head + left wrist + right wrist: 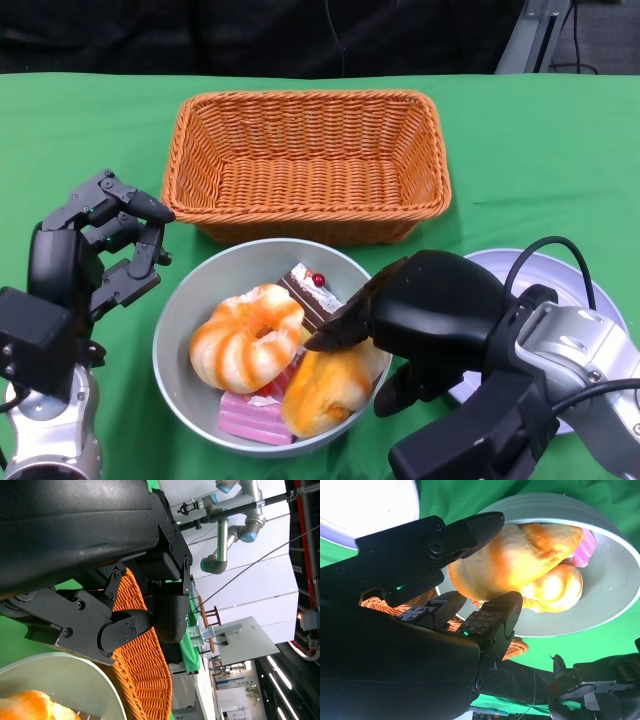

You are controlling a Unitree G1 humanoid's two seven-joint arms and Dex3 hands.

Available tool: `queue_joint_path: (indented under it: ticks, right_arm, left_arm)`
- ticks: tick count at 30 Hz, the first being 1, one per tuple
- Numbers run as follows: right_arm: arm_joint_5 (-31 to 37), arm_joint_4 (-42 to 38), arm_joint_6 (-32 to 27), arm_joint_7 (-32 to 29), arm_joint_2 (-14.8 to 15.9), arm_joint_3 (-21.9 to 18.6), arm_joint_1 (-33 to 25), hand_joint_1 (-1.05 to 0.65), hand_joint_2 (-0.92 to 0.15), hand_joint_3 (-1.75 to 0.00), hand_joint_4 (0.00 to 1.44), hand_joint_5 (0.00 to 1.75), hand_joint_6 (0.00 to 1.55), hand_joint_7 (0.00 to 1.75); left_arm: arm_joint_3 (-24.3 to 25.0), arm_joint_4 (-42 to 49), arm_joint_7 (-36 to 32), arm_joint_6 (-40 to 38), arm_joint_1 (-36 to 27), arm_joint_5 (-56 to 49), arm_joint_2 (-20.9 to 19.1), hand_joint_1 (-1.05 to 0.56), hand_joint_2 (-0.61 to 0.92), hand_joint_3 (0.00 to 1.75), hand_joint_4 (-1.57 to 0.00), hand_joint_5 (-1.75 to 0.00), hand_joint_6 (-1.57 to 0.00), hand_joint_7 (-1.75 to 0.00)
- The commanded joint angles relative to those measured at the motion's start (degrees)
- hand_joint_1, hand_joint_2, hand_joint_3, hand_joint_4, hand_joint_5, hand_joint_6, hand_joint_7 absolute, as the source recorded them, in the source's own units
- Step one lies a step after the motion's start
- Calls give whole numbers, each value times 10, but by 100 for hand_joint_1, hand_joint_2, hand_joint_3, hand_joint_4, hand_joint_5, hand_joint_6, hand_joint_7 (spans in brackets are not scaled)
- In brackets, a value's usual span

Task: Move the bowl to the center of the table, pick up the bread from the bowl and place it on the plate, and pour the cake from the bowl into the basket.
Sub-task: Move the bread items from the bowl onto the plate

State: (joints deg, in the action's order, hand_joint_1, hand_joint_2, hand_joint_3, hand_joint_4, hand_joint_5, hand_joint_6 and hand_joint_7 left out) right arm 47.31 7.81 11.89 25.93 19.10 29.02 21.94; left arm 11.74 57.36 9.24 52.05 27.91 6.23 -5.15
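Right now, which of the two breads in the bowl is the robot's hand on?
The plain golden oblong bread, under the right hand; the orange-striped ring-shaped bread lies untouched.

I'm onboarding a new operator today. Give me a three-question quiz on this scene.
1. True or false: the basket already holds the cake.
2. Which hand is at the bread: A) left hand B) right hand?
3. Fill in: the plate lies on the robot's ____ side.

Key: 1 false, the cake is in the bowl and the basket looks empty; 2 B, its fingers sit either side of the bread; 3 right.
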Motion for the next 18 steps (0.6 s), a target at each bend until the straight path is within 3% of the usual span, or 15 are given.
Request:
queue_joint_path:
  ticks: [1, 18]
  right_arm:
    - [0, -6, -3, -9, 0, -2, 7, -64, -87, -1, 61, 0, 65, 0]
    - [20, -47, -4, -73, -19, 7, 10, -61, -89, 0, 64, 0, 63, 0]
  left_arm:
    - [1, 5, -11, 11, 5, -7, -8, -14, 74, 79, -79, -171, -77, -128]
    - [0, 1, -9, 8, 4, -3, -5, -14, 74, 80, -79, -170, -77, -127]
